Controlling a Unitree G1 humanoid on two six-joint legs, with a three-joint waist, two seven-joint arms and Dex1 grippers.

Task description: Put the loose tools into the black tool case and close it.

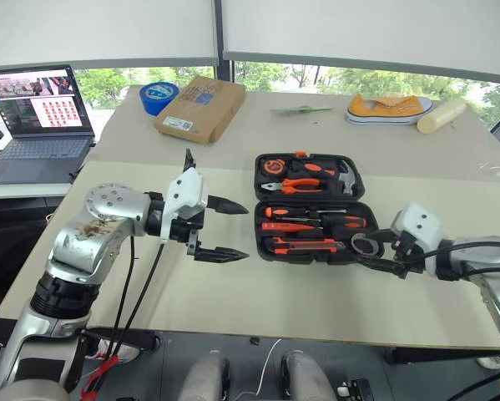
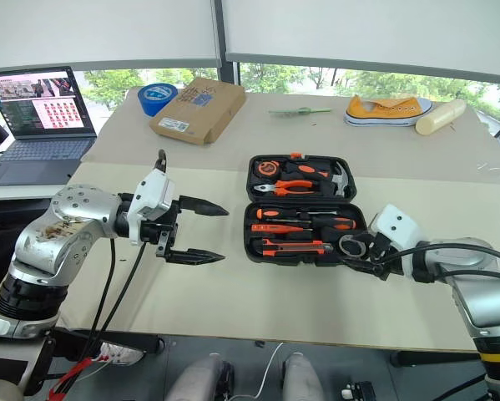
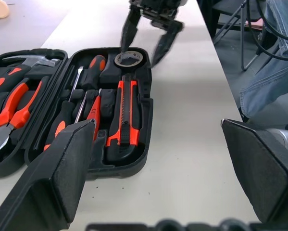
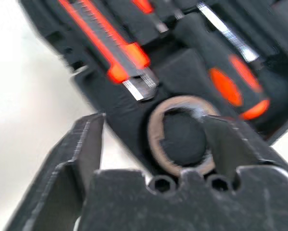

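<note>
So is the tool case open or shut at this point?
Open: the black tool case lies flat, both halves showing tools, with the tape ring in its corner recess.

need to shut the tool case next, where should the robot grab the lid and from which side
Take the far edge of the lid, the half of the open case holding the pliers and hammer. It lies flat, hinged along the middle, so hook that far rim from behind and swing it toward the robot. The left gripper stands open beside it.

Your head cameras look down over the tabletop (image 1: 233, 292); both wrist cameras sit close, sharing the open black tool case (image 3: 139, 120) and its tape ring (image 4: 180, 137).
</note>
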